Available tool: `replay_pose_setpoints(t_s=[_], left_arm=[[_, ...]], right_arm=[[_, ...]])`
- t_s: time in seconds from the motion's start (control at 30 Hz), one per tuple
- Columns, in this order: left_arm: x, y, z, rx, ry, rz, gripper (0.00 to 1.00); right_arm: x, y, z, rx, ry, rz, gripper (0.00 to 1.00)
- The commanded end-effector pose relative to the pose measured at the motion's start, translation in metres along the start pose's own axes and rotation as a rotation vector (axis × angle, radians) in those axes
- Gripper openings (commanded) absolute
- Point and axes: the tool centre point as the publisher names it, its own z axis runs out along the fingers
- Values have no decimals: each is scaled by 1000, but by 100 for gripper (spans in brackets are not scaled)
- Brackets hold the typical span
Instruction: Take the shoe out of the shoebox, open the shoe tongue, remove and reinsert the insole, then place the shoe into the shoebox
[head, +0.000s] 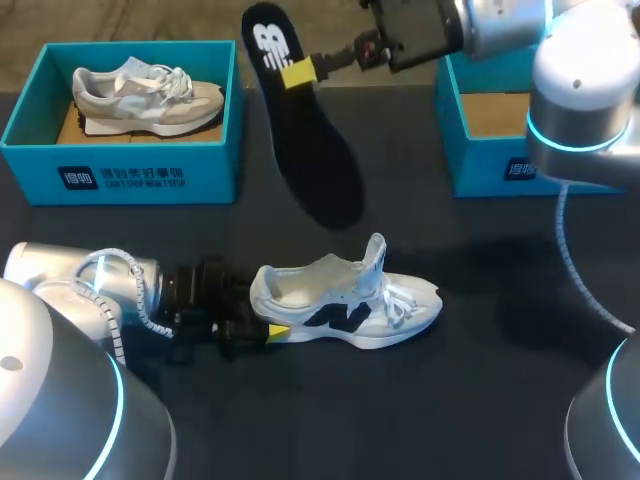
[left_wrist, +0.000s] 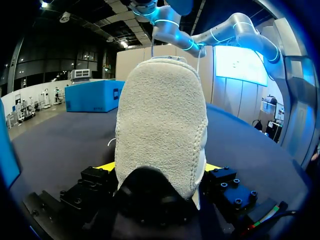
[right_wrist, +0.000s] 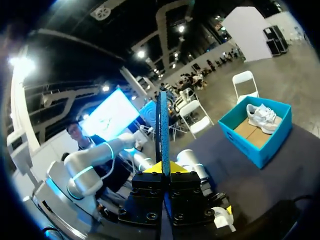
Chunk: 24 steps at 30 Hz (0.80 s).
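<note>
The white shoe (head: 345, 300) (left_wrist: 160, 115) lies on its sole on the dark table (head: 470, 410), out of any box, toe toward my right and tongue standing up. My left gripper (head: 270, 332) (left_wrist: 159, 170) is clamped on its heel; in the left wrist view the fuzzy heel fills the space between the two yellow tips, which press it from both sides. The black insole (head: 300, 140) (right_wrist: 162, 125) is out of the shoe and held in the air above the table between the two boxes. My right gripper (head: 300, 72) (right_wrist: 163, 167) pinches it near the heel end, the toe end hanging down toward the shoe. The left shoebox (head: 120, 165) (right_wrist: 260, 142) sits at the far left and holds a second, grey-beige shoe (head: 150, 98) (right_wrist: 262, 115). The right shoebox (head: 490, 160) stands at the far right, partly hidden behind my right arm.
</note>
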Motion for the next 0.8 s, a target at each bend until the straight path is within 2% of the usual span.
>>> replay_pose_setpoints(t_s=[0.03, 0.43, 0.57, 0.73, 0.8], left_arm=[[-3, 4, 2, -4, 1, -1, 0], [-3, 4, 2, -4, 1, -1, 0], [-3, 4, 2, -4, 1, -1, 0], [-3, 4, 2, -4, 1, -1, 0], [-3, 4, 2, -4, 1, -1, 0]], right_arm=[[19, -16, -18, -72, -34, 32, 0], [58, -31, -33, -130, -81, 65, 0], [70, -38, -38, -175, -104, 71, 0], [79, -44, -42, -183, -107, 77, 0], [82, -42, -44, -161, -127, 56, 0]])
